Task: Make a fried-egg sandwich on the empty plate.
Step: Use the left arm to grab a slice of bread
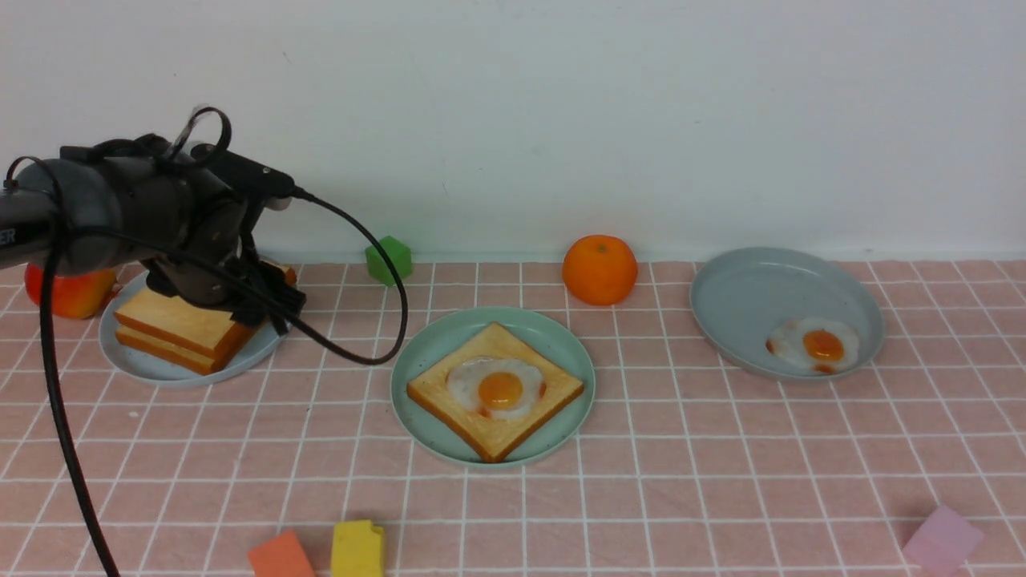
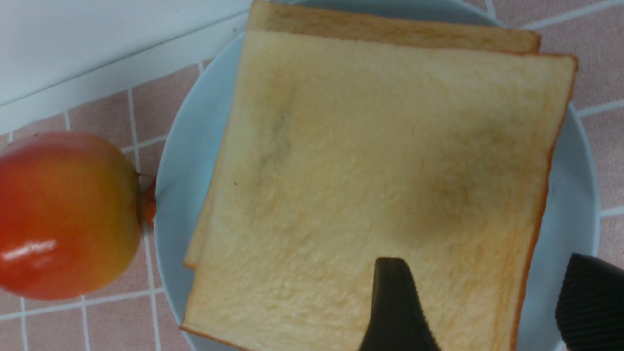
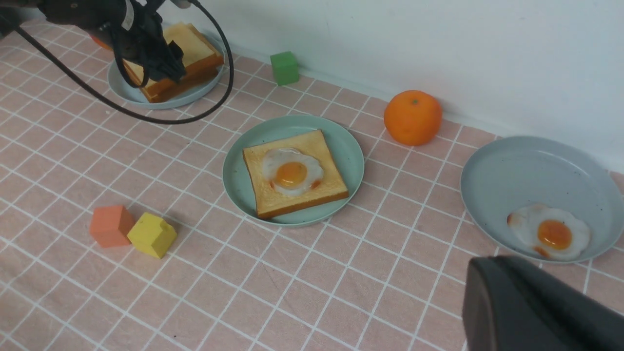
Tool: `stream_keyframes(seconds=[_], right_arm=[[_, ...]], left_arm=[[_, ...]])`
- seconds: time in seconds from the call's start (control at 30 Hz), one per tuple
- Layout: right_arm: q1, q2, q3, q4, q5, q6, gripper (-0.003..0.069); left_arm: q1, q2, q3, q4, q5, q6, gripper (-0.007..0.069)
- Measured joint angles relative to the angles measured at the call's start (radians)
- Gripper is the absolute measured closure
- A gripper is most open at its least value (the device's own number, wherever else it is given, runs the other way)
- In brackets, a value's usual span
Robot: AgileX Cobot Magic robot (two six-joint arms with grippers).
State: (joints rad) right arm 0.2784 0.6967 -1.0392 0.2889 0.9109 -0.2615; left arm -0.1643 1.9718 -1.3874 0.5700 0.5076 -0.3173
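Left gripper (image 2: 482, 282) stood wide open over stacked golden toast slices (image 2: 365, 161) on pale blue round plate (image 2: 183, 175), holding nothing. Right gripper (image 3: 531, 302) was closed, nothing seen held. Round mint-green plate (image 1: 561, 344) sat mid-table, bearing one square toast slice (image 1: 445, 394) topped by white fried egg (image 1: 497, 389)

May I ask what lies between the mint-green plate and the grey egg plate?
Only bare pink cloth separates the mint-green plate from the grey plate, in front and right wrist views; the orange sits farther back.
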Motion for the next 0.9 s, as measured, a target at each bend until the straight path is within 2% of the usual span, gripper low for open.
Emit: stream_keyframes(seconds=[0.37, 0.53, 0.67, 0.9], right_arm=[[0.000, 0.000, 0.000, 0.001, -0.001, -0.001, 0.0654], [0.000, 0.000, 0.000, 0.001, 0.010, -0.002, 0.0654], [0.000, 0.000, 0.000, 0.002, 0.018, -0.002, 0.0654], [0.000, 0.000, 0.000, 0.008, 0.021, -0.002, 0.0652]], left_arm=[[0.000, 0.045, 0.000, 0.031, -0.020, -0.001, 0.0180], [0.000, 0.062, -0.002, 0.046, -0.025, -0.023, 0.0207], [0.000, 0.062, -0.007, 0.049, -0.025, -0.054, 0.0279], [0.001, 0.062, -0.008, 0.050, -0.026, -0.061, 0.0464]])
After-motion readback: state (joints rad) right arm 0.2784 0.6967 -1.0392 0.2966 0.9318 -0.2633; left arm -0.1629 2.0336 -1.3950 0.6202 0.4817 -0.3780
